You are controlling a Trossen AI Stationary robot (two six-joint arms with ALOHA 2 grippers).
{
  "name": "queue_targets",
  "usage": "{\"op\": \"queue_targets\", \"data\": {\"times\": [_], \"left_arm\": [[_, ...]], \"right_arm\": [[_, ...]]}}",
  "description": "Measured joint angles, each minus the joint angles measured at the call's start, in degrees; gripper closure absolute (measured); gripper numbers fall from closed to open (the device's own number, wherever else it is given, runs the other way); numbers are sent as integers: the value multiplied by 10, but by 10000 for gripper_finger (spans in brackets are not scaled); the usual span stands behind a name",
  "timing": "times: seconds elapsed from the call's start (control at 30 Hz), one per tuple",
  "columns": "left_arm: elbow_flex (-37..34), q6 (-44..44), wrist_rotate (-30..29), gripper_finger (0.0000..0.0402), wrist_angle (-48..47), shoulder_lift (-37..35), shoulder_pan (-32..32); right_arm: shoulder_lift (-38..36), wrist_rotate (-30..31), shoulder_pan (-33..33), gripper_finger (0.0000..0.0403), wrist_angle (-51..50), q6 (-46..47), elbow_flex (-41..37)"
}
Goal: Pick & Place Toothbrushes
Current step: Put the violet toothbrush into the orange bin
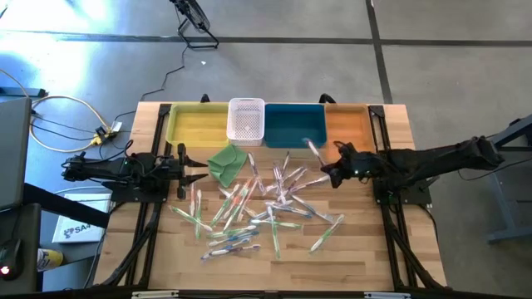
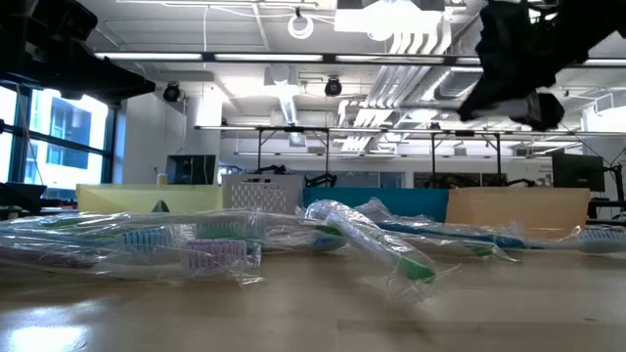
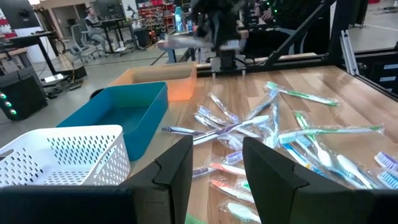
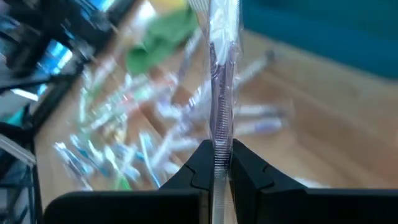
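The right gripper (image 4: pixel 219 163) is clamped on one wrapped toothbrush (image 4: pixel 222 93), a thin purple-white stick in a clear shiny sleeve that sticks out past the fingers. It hangs above the desk (image 1: pixel 366 257) near the far edge, just in front of the blue bin (image 1: pixel 293 124) and the orange bin (image 1: pixel 347 126). Along that far edge the yellow bin (image 1: pixel 195 124) and a white perforated basket (image 1: pixel 246 118) complete the row. A folded green cloth (image 1: pixel 228 161) lies in front of the basket. The remaining toothbrushes (image 1: pixel 249 208) lie scattered and overlapping across the middle of the desk, in crinkled clear wrappers with green, pink, blue and orange handles. The left gripper (image 3: pixel 214 168) waits near the left edge, beside the cloth, its fingers parted and holding nothing.
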Motion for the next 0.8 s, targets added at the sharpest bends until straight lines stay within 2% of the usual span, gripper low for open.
{"op": "queue_targets", "data": {"times": [0.27, 0.53, 0.8], "left_arm": [[0, 0, 0, 265, 0, 0, 0], [0, 0, 0, 265, 0, 0, 0], [0, 0, 0, 265, 0, 0, 0]], "right_arm": [[-7, 81, 0, 383, -15, -112, 80], [-5, 218, -11, 383, -81, -149, 116], [35, 213, -86, 383, -79, -177, 116]]}}
